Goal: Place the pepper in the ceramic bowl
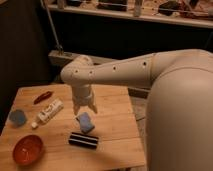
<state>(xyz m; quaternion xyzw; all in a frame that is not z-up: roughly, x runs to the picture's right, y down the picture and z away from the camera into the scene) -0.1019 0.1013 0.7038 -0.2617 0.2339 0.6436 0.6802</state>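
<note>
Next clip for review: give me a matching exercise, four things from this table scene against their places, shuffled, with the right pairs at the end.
Things
1. slender dark red chili pepper
2. glossy orange-red ceramic bowl
3. small blue round cup
4. end effector

Places
A. open, over the middle of the wooden table, above the light blue block
B. the table's front-left corner
C. far left, beyond the white tube with red print
D. left edge, between the far and near ends

Pairs: 1-C; 2-B; 3-D; 4-A

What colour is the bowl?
The ceramic bowl is orange-red, seen in the camera view. The gripper hangs above the table.
</note>
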